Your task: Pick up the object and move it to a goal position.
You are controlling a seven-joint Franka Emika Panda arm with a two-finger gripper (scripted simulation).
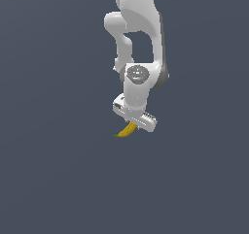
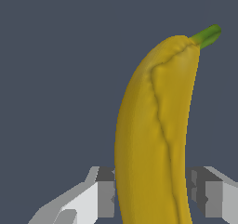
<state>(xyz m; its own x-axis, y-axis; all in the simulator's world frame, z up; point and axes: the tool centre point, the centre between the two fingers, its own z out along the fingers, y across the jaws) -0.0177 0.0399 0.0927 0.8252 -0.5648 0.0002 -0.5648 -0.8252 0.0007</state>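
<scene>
Gripper (image 1: pixel 132 126) clamped across banana (image 1: pixel 127 130) w/ a finger (image 2: pixel 100 195) each side, fruit hangs under the hand, stem end sticking out free, prob so curve can't slip in transit.

A plain dark grey-blue ground (image 1: pixel 53 179) fills the scene.

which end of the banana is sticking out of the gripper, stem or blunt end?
The green stem end of the banana; the opposite end is hidden at the gripper, whose fingers flank it.
</scene>
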